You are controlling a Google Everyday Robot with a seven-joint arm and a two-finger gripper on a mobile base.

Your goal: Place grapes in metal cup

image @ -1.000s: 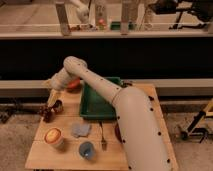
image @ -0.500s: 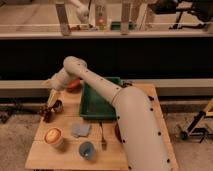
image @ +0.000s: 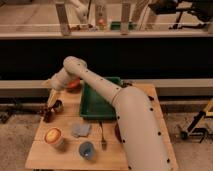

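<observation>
A white robot arm reaches over a wooden table (image: 140, 95) to its left edge, where the gripper (image: 50, 104) hangs with jaws spread well above the dark grapes (image: 47, 114), which lie on the table beside the small metal cup (image: 58, 106), left of a green tray (image: 100, 111).

Table layout, claw at the left edge

The tray (image: 96, 104) lies mid-table (image: 42, 154), with a bowl (image: 74, 86) behind its left corner. Left of the tray stands the metal cup (image: 59, 106); the grapes (image: 47, 115) lie just left of and before it, at the table's edge. The claw (image: 52, 101) hangs above the grapes, beside the metal cup. In front stand a wide cup (image: 53, 136), then to its right a cloth (image: 80, 130) and a fork (image: 103, 140); a small cup (image: 87, 150) is nearest the front.
</observation>
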